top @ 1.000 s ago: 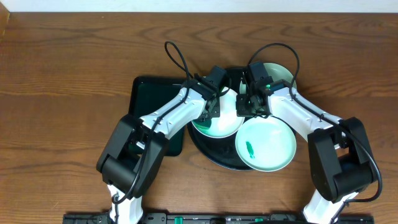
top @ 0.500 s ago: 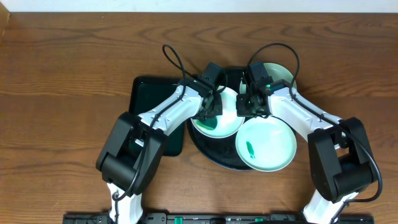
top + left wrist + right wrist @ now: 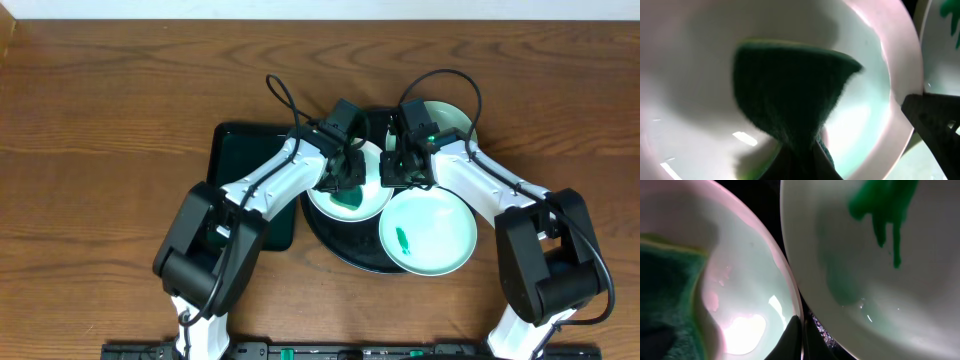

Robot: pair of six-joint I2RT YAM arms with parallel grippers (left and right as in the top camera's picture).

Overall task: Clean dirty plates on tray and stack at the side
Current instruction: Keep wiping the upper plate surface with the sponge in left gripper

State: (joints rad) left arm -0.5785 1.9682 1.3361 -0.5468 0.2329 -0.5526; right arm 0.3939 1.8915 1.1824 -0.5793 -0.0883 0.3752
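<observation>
On the tray (image 3: 328, 243), left tool (image 3: 343, 181) grips sponge (image 3: 790, 95) — right tool (image 3: 800, 336) pinches glossy (mint) plate (image 3: 745, 290).

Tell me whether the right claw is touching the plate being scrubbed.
Touching. The right wrist view shows the right claw shut on the scrubbed plate at its rim.

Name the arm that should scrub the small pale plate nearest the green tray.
Left. The left hand is shut on the dark green sponge, pressed into that glossy pale plate; the right hand only pinches the plate's rim, steadying it.

Robot lab setup: wooden table (image 3: 100, 110), left arm (image 3: 265, 185), right arm (image 3: 490, 185), cabled, base-mounted.
</observation>
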